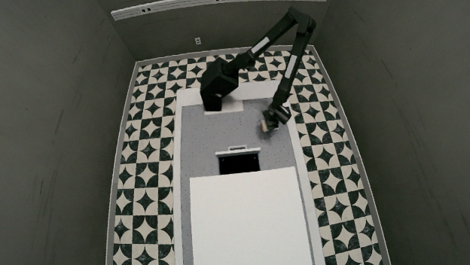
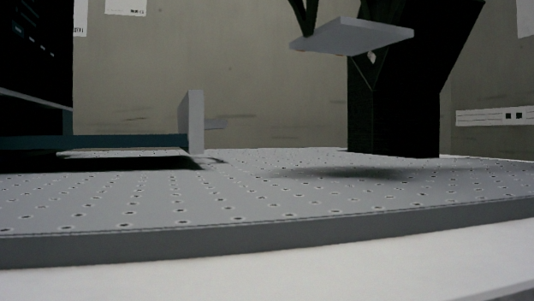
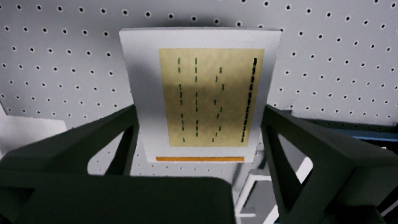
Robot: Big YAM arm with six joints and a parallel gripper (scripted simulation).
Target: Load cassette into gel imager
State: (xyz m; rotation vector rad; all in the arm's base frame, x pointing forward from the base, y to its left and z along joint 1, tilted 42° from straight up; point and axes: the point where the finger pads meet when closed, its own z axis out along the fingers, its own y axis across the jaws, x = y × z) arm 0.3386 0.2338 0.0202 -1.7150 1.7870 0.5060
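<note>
Overhead first: we see the flat white rectangular cassette FINISHED (image 1: pixel 263 126) held in the air at the end of the black jointed arm (image 1: pixel 292 64), above the grey perforated bench (image 1: pixel 211 132) and apart from the large white box-shaped gel imager IM (image 1: pixel 248 218). IM's drawer (image 1: pixel 238 152) stands pulled out, its white front panel towards the arm and a dark opening behind it.

From the low side view, we see the cassette (image 2: pixel 351 36) as a thin, smooth grey slab, tilted and well above the bench (image 2: pixel 257 188), its shadow on the holed surface below.

At the wrist, the cassette (image 3: pixel 142 75) shows a mustard-gold window with rows of dark dashes and an orange stripe near its close edge. Our black tool (image 3: pixel 200 135) stands wide, its two fingers clamped on the cassette's long edges.
</note>
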